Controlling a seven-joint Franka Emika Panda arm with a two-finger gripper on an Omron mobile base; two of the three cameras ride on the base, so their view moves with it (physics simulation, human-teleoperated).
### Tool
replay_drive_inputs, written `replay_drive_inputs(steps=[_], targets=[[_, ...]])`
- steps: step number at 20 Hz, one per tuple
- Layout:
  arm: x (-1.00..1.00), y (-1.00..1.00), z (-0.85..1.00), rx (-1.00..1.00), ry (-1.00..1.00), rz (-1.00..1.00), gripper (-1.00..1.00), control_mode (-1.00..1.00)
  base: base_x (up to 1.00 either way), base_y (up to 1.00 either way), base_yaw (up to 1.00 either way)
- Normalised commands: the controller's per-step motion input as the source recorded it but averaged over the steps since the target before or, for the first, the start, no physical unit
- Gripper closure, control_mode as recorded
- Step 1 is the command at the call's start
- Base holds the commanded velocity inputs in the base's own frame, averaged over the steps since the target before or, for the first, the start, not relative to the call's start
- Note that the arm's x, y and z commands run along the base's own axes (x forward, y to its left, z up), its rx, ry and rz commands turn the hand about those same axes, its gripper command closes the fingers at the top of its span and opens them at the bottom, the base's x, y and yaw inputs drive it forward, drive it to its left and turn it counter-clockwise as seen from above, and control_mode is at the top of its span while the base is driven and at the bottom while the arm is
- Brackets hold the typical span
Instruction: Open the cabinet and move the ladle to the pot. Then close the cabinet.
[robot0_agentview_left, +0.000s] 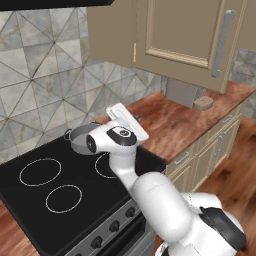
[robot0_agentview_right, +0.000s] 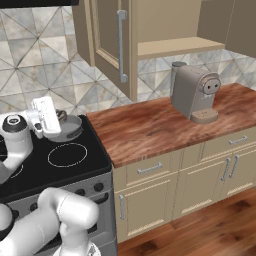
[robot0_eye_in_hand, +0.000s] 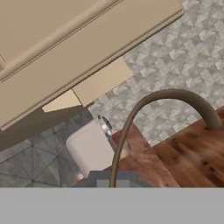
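Grey, triangle-patterned wall tiles back a black glass cooktop (robot0_agentview_left: 55, 185) and a reddish wooden worktop (robot0_agentview_right: 150, 127) beside it. The tan, panelled double-door wall cabinet (robot0_agentview_right: 107, 40) above stands open, with a bare shelf inside. One door juts out over the worktop's edge.

The pincer (robot0_eye_in_hand: 111, 180) is clamped on the small ladle with the thin, curved dark handle (robot0_eye_in_hand: 131, 116). In the hand view the handle rises from between the finger tips and arches away; I cannot make out its bowl. The hand holds it in the air at the rear of the cooktop, close by the round, shallow grey metal pot (robot0_agentview_left: 80, 137). From these angles I cannot tell whether it is over the pot or just beside it.

The grip on so thin a handle looks slight, so a quick swing could twist the ladle or let it slip. If it is let go while off to one side, it would likely land on the cooktop. The pot's low wall could also let a long handle tip the ladle out over the rim.

A tall grey coffee machine (robot0_agentview_right: 192, 92) stands on the worktop under the open cabinet, well apart from the pot. The open door hangs above and beside the arm, so lifting carelessly might strike its lower edge. Closing the cabinet is not yet done.
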Motion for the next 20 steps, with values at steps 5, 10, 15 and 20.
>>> replay_drive_inputs(steps=[5,10,15,20], targets=[[0.34,0.12,-0.19,0.0,-0.02,0.0,1.0,-1.0,0.0,0.0,0.0],[0.36,0.25,-0.36,0.0,0.0,0.0,1.0,-1.0,0.0,0.0,0.0],[0.31,0.2,-0.29,0.0,-0.02,0.0,1.0,-1.0,0.0,0.0,0.0],[0.3,0.14,-0.18,0.0,-0.08,0.0,1.0,-1.0,0.0,0.0,0.0]])
